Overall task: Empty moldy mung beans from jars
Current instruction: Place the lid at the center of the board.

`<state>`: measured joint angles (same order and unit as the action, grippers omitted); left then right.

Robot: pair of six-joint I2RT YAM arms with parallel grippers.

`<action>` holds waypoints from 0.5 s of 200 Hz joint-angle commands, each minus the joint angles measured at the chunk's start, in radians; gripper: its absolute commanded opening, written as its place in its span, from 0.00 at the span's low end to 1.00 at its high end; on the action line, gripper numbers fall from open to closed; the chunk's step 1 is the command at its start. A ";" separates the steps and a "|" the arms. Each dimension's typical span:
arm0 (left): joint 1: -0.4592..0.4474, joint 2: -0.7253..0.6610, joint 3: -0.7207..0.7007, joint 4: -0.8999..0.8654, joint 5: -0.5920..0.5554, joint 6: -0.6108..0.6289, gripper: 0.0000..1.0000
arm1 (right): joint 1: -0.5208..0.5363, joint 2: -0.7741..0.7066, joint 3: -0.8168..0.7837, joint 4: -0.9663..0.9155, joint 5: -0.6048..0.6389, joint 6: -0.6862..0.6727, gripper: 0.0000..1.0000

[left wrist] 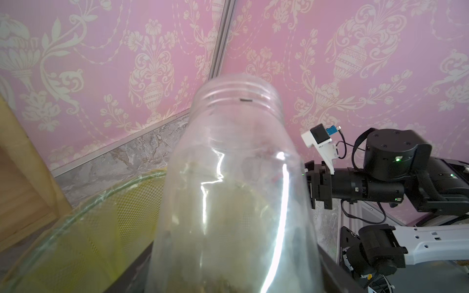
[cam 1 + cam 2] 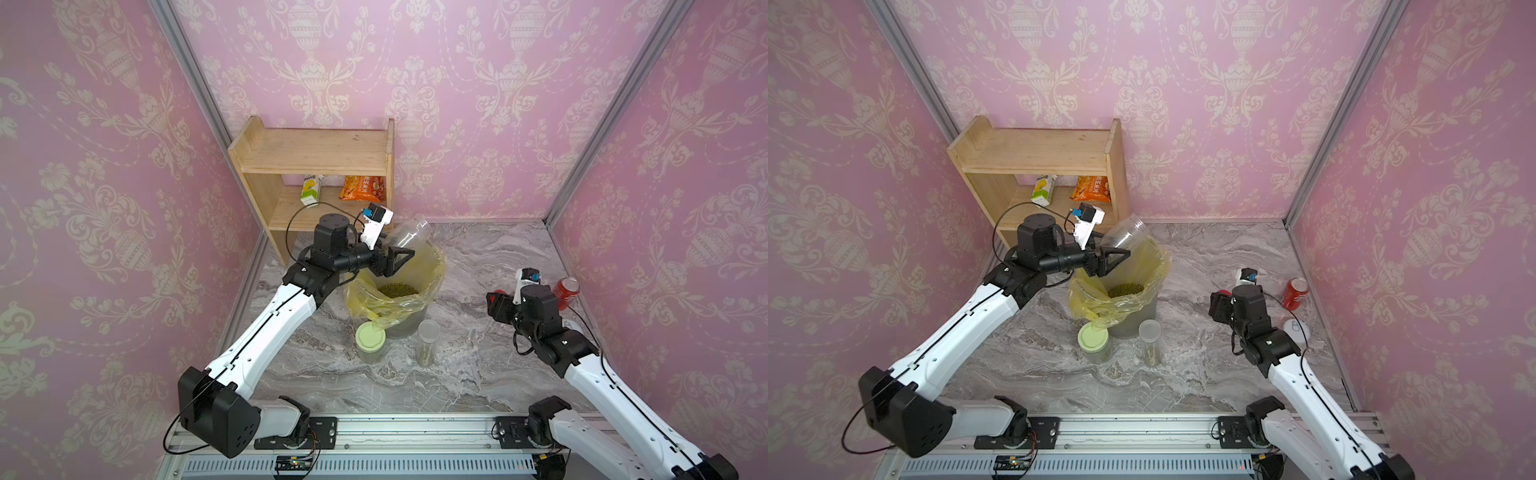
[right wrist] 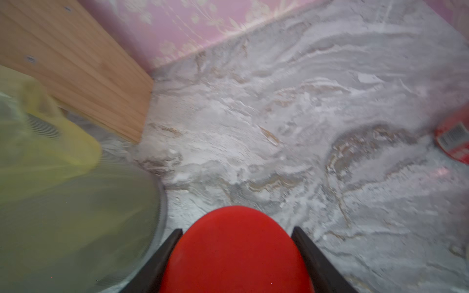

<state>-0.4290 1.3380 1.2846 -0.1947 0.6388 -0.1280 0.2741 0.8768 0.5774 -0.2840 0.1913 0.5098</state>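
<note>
My left gripper [image 2: 399, 257] [image 2: 1115, 259] [image 1: 236, 284] is shut on a clear lidless jar [image 2: 405, 237] [image 2: 1125, 235] [image 1: 236, 165] near its base, over the bin. The jar tilts with its open mouth raised toward the back wall and looks nearly empty. Mung beans [image 2: 397, 289] [image 2: 1125, 289] lie in the bin's bottom. My right gripper [image 2: 496, 303] [image 2: 1219, 305] [image 3: 236, 229] is shut on a red lid [image 3: 236, 253] low over the table at the right. A pale-green-lidded jar [image 2: 371, 338] [image 2: 1094, 338] and a tall narrow jar [image 2: 428, 340] [image 2: 1149, 340] with beans inside stand in front of the bin.
The bin [image 2: 436, 266] [image 2: 1154, 299] is lined with a yellow bag. A wooden shelf [image 2: 316, 166] [image 2: 1038, 158] holding a carton and a snack bag stands at the back left. A red soda can [image 2: 565, 293] [image 2: 1296, 293] [image 3: 454, 139] stands by the right wall.
</note>
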 commanded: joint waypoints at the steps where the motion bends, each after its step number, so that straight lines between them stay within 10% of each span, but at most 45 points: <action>1: -0.010 -0.028 0.048 -0.085 -0.045 0.033 0.26 | -0.035 0.062 -0.050 0.028 0.113 0.050 0.57; 72: -0.033 -0.052 0.059 -0.210 -0.099 0.055 0.26 | -0.049 0.389 -0.023 0.124 0.143 0.081 0.62; 100: -0.046 -0.075 0.053 -0.270 -0.158 0.075 0.26 | -0.050 0.479 0.026 0.125 0.135 0.081 0.92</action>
<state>-0.4622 1.3041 1.3125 -0.3908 0.5453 -0.0944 0.2302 1.2984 0.5404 -0.1776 0.3130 0.5739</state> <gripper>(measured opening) 0.754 0.795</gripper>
